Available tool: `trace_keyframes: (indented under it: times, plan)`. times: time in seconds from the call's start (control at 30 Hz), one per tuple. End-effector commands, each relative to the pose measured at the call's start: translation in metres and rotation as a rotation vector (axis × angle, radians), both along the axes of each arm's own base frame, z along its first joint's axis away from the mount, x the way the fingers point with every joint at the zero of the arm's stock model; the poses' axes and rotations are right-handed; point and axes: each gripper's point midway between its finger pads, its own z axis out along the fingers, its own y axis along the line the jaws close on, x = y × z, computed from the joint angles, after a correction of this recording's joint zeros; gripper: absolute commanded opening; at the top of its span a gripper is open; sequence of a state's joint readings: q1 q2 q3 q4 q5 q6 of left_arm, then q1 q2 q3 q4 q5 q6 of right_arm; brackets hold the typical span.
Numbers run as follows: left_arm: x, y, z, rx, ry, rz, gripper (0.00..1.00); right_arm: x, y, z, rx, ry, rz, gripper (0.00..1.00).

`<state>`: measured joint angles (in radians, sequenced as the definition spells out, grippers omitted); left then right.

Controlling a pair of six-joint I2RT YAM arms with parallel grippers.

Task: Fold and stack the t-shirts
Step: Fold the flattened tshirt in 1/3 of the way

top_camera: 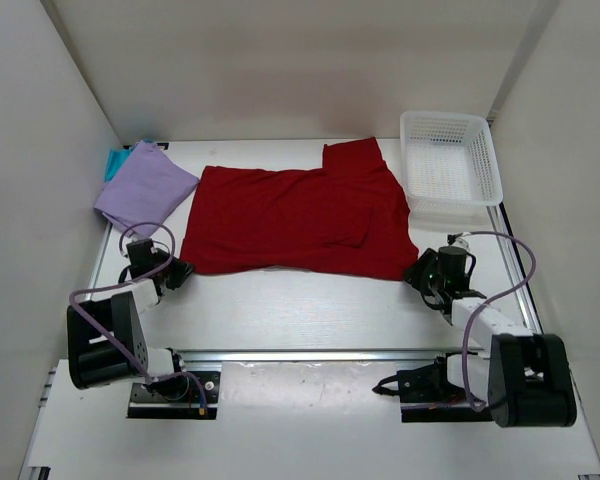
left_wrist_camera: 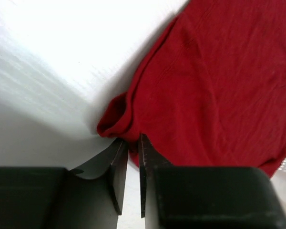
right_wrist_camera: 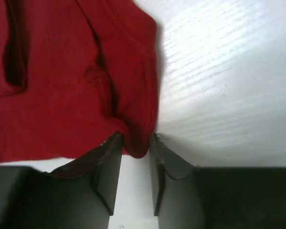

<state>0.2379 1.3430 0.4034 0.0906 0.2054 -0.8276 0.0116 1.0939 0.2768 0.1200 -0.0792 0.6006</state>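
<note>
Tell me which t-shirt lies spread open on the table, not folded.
The red t-shirt, spread wide at the centre. The lavender t-shirt is folded at far left, with the teal t-shirt peeking out beneath it.

- From where I stand, no text, label, brand, number or sign can be read anywhere in the three views.
</note>
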Motion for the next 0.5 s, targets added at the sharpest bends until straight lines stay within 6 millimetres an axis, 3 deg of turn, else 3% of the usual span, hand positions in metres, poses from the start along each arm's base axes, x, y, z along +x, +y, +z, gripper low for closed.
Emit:
trace_keyframes:
  times: [0.0,0.1,0.17,0.27,0.3,0.37,0.47]
  plan:
    - [0.0,0.004,-0.008,0.01,0.037,0.019,0.25,0.015,-0.003,-0.001,-0.012,-0.016,0.005,0.26]
    - [0.004,0.005,-0.008,0.025,0.042,0.014,0.2,0.028,-0.001,0.006,0.002,-0.033,-0.001,0.06]
    - [0.009,0.007,-0.003,0.033,0.032,0.019,0.15,0.032,-0.01,0.006,0.016,-0.019,-0.035,0.01]
    - [0.008,0.019,-0.003,0.065,0.045,0.047,0.0,0.031,-0.011,0.013,0.003,-0.021,-0.05,0.0]
    - [0.011,0.02,0.003,0.072,0.037,0.048,0.0,0.026,-0.015,0.008,-0.008,0.003,-0.067,0.0]
    - [0.008,0.024,0.006,0.086,0.037,0.046,0.0,0.027,-0.022,0.017,0.02,-0.007,-0.106,0.0]
    - [0.003,0.028,0.016,0.118,0.04,0.039,0.0,0.019,-0.016,0.017,0.066,0.006,-0.1,0.01]
